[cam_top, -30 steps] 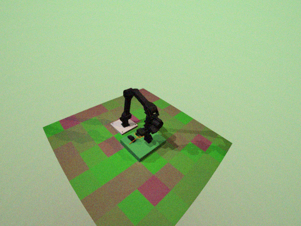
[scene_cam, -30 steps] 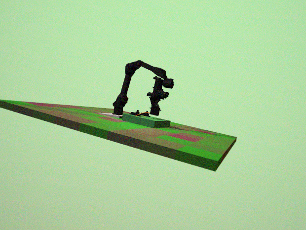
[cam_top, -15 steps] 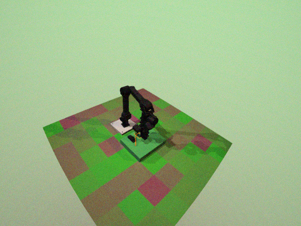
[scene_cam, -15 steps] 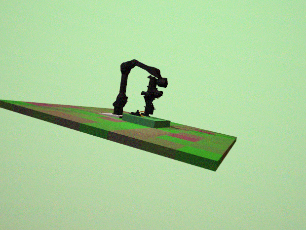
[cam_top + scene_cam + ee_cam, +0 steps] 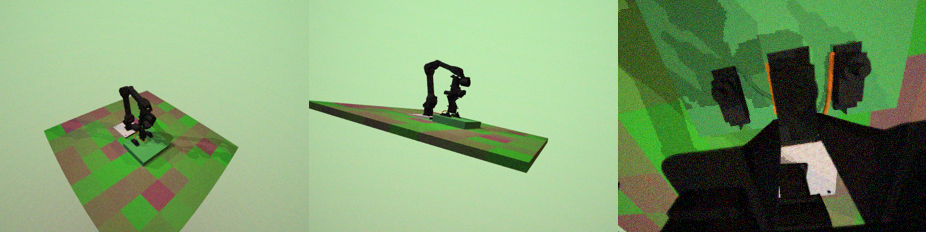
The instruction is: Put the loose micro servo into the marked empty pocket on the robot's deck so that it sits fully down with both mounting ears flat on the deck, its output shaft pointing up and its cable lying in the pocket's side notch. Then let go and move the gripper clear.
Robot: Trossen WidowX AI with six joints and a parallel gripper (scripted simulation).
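Observation:
My gripper (image 5: pixel 142 138) (image 5: pixel 451 112) (image 5: pixel 796 121) points down over the green deck (image 5: pixel 144 154) (image 5: pixel 448 121) (image 5: pixel 888 30) and is shut on the black micro servo (image 5: pixel 790 75), seen end-on from above in the wrist view. The servo is at the marked pocket, close to the deck; the orange pocket outline (image 5: pixel 144 141) (image 5: pixel 769 82) shows along one side of it. The orange cable (image 5: pixel 135 136) (image 5: pixel 444 111) (image 5: pixel 830 82) arcs up beside the gripper. The pocket's inside, the notch, the ears and the output shaft are hidden, so how deep the servo sits cannot be told.
Two fixed black servos flank the pocket, one (image 5: pixel 135 142) (image 5: pixel 850 77) on the cable's side, the other (image 5: pixel 149 134) (image 5: pixel 731 96) on the far side. The white base plate (image 5: pixel 119 128) (image 5: pixel 821 170) adjoins the deck beneath the arm's base.

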